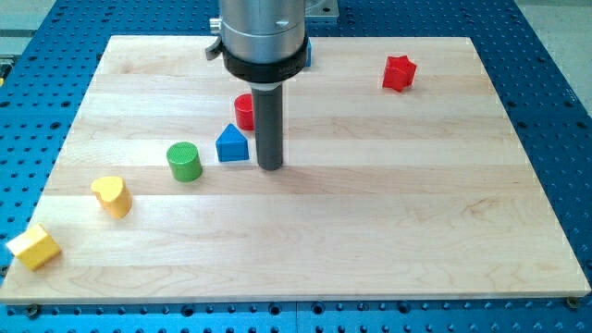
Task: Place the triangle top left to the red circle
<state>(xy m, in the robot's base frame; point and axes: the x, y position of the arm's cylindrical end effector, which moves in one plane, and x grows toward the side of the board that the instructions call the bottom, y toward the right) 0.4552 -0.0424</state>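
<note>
The blue triangle block [232,144] lies on the wooden board [388,213], left of centre. The red circle [244,111] stands just above and to the right of it, partly hidden behind my rod. My tip [269,166] rests on the board just to the right of the blue triangle, a small gap apart, and below the red circle.
A green cylinder [184,162] stands left of the triangle. A yellow heart block [111,195] and a yellow block [35,246] lie near the bottom left. A red star block [399,73] is at the top right. A blue block [307,53] peeks out behind the arm.
</note>
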